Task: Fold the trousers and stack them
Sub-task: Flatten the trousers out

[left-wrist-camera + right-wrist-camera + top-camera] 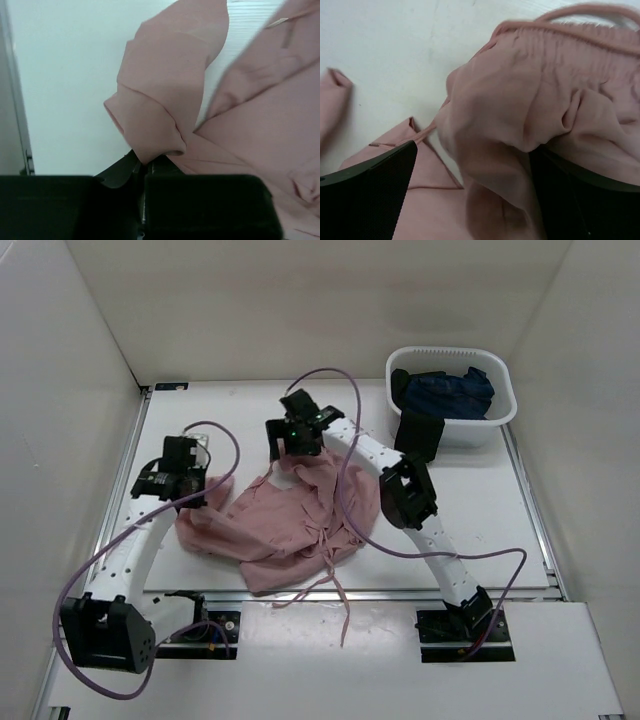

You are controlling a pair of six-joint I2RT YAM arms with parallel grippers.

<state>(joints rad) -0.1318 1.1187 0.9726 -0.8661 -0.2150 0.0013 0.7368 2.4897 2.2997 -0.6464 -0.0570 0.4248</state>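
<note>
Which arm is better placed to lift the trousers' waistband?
Probably right: the right gripper has its jaws open around the waistband of the trousers, while the left gripper pinches a fold at their edge.

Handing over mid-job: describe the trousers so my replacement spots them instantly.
In the middle of the white table lies a crumpled heap: the trousers. They alone are dusty pink; the navy garment and black cloth are at the far-right basket.

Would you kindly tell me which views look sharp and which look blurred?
Top external: sharp, evenly lit, soft shadow under the trousers. Left wrist: fabric fairly crisp, left tool a dark blur. Right wrist: fabric soft-focused, right tool dark against it.
</note>
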